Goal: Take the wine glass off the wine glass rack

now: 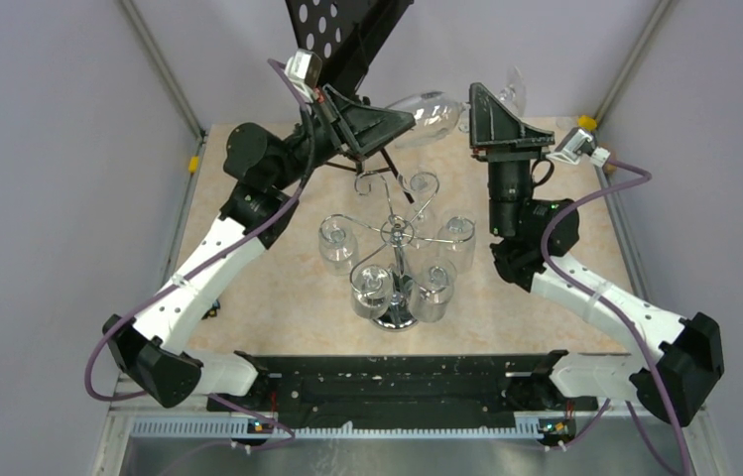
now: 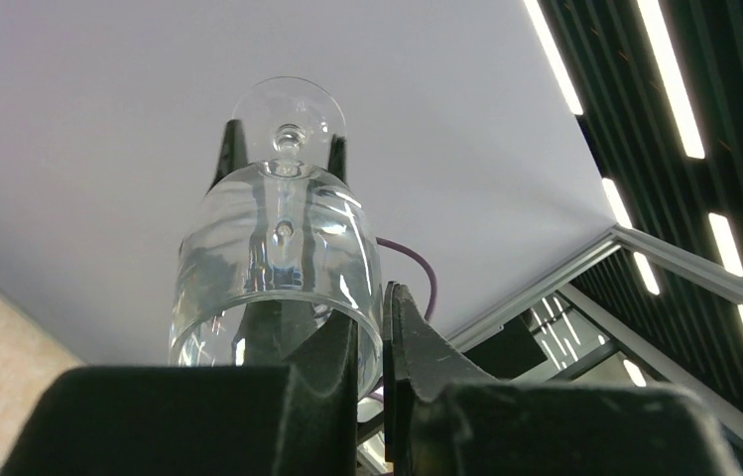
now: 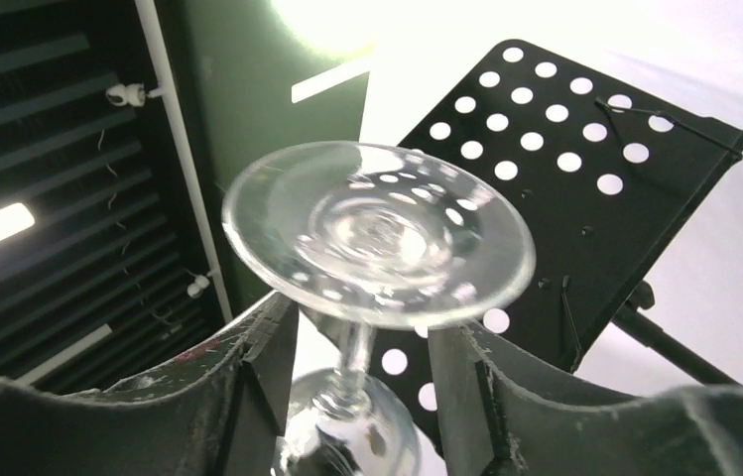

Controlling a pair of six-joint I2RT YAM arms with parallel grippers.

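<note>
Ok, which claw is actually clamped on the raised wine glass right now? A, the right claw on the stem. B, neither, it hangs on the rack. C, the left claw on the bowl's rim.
C: in the left wrist view the left claw pinches the wall of the wine glass at its rim, while the right claw stands open with gaps either side of the stem.
</note>
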